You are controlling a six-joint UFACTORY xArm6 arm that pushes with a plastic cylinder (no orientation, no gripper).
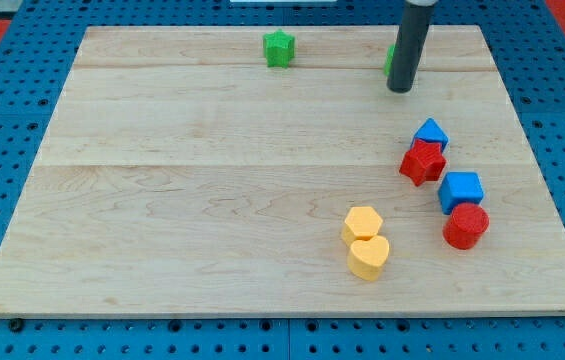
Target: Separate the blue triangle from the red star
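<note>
The blue triangle (430, 133) sits at the view's right on the wooden board (212, 200). It touches the red star (422, 162), which lies just below and left of it. My tip (399, 90) is above the pair, toward the view's top, a short way up and left of the blue triangle and apart from it.
A blue cube (460, 190) and a red cylinder (465, 227) lie below the star at the right. A yellow hexagon (362, 223) and a yellow heart (369, 257) sit lower middle. A green star (279, 48) is at the top; another green block (390, 58) is mostly hidden behind the rod.
</note>
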